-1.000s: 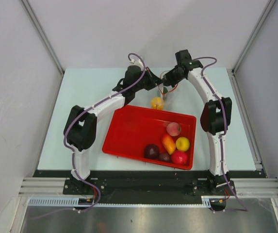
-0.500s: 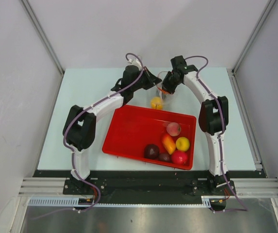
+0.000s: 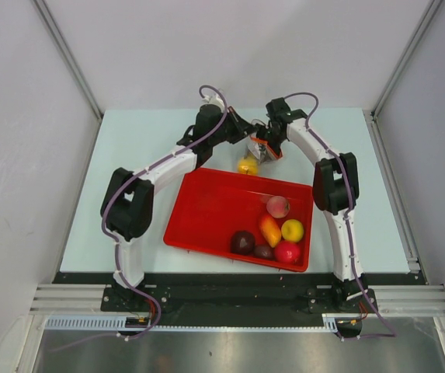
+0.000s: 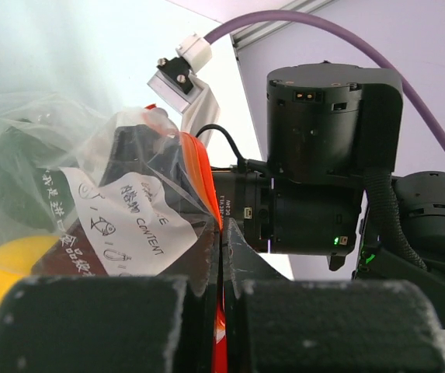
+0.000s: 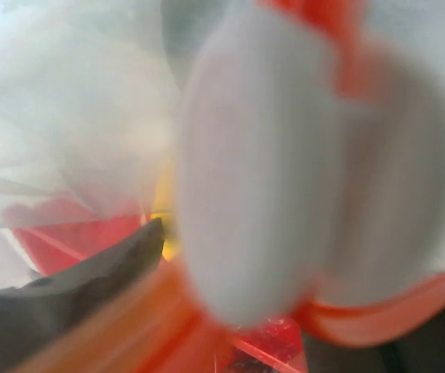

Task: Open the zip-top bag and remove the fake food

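Note:
The clear zip-top bag (image 3: 259,147) hangs between both grippers beyond the red tray. My left gripper (image 4: 224,256) is shut on its orange zip strip (image 4: 200,172); the white label (image 4: 133,221) faces that camera. A dark green piece of fake food (image 4: 12,175) shows through the film. A yellow piece (image 3: 247,165) lies just below the bag; whether it is inside I cannot tell. My right gripper (image 3: 268,149) is pressed up to the bag, its view blurred, one dark finger (image 5: 90,287) far out to the left, the jaws apart.
The red tray (image 3: 206,210) sits in front of the arms. Several pieces of fake food lie in its right half, among them a pink one (image 3: 277,206), an orange one (image 3: 269,230) and a maroon one (image 3: 242,242). The right arm's wrist motor (image 4: 323,155) is close to my left gripper.
The right arm has swung left and down to the bag and its jaws have spread apart. The bag has shifted slightly toward the tray. The left gripper stays shut on the zip strip.

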`<action>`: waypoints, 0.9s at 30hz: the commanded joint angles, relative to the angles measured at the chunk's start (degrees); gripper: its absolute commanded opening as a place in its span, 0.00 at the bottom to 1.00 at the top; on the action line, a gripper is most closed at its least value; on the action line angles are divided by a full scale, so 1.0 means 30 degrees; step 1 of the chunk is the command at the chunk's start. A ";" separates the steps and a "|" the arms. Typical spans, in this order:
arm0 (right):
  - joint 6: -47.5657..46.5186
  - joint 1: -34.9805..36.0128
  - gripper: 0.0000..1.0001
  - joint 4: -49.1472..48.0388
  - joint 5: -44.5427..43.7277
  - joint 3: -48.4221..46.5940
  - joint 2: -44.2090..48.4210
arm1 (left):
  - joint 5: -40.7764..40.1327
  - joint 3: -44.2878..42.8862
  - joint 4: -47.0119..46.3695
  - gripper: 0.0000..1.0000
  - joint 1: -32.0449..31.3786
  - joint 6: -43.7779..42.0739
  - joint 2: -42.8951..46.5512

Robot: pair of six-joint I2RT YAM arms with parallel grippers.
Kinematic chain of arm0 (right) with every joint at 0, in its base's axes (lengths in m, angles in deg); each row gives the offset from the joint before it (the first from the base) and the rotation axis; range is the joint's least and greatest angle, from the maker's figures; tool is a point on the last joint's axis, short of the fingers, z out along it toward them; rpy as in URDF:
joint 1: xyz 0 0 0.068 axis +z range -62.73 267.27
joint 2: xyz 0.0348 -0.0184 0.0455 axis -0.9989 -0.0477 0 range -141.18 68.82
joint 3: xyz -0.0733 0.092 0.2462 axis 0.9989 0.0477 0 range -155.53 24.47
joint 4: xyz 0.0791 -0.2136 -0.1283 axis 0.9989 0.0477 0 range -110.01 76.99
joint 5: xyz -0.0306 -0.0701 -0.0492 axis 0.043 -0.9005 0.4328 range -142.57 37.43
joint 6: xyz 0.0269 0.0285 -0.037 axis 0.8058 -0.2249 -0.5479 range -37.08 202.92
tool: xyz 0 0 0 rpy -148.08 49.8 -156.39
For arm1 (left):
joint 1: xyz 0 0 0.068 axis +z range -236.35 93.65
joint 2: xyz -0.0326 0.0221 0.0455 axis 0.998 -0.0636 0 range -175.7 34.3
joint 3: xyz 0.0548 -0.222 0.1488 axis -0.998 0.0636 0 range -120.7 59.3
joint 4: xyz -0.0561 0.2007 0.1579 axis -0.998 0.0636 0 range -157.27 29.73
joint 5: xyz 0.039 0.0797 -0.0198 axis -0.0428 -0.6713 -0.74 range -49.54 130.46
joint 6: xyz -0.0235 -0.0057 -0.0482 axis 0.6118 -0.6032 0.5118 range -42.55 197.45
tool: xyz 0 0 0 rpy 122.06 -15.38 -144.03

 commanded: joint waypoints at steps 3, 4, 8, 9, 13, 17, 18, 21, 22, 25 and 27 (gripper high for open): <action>-0.1396 0.0213 0.75 0.0168 0.0540 0.0594 -0.0210 | 0.0232 -0.0680 -0.0376 0.00 0.0111 0.0360 -0.0027; -0.1367 0.0214 0.76 0.0110 0.0744 0.0623 -0.0299 | 0.0233 -0.0709 -0.0375 0.00 0.0082 0.0418 -0.0056; -0.1367 0.0389 0.83 -0.0153 0.0980 0.0886 -0.0797 | 0.0292 -0.0738 -0.0171 0.00 0.0111 0.0360 -0.0056; -0.1338 0.0389 0.84 -0.0473 0.0951 0.1032 -0.0914 | 0.0321 -0.0710 -0.0141 0.00 0.0082 0.0331 -0.0086; -0.1045 0.0389 0.84 -0.1208 0.1331 0.1151 -0.1295 | 0.0379 -0.0680 -0.0053 0.00 0.0111 0.0360 -0.0115; -0.0957 0.0214 0.72 -0.1793 0.1332 0.0887 -0.1297 | 0.0292 -0.0475 0.0093 0.00 0.0169 0.0390 0.0060; -0.1072 0.0185 0.67 -0.1853 0.1332 0.0713 -0.1035 | 0.0234 -0.0417 0.0151 0.00 0.0198 0.0389 0.0119; -0.1627 0.0096 0.53 -0.1883 0.0660 0.0273 -0.0158 | -0.0030 -0.0008 0.0240 0.00 0.0374 0.0447 0.0441; -0.1804 0.0125 0.46 -0.1883 0.0455 -0.0164 0.0050 | -0.0147 0.0197 0.0269 0.00 0.0491 0.0506 0.0471; -0.2302 0.0097 0.29 -0.1912 -0.0278 -0.1072 0.0723 | -0.0264 0.0549 0.0153 0.00 0.0667 0.0886 0.0647; -0.2479 0.0096 0.21 -0.1912 -0.0835 -0.1456 0.0901 | -0.0294 0.0609 0.0181 0.00 0.0696 0.1004 0.0676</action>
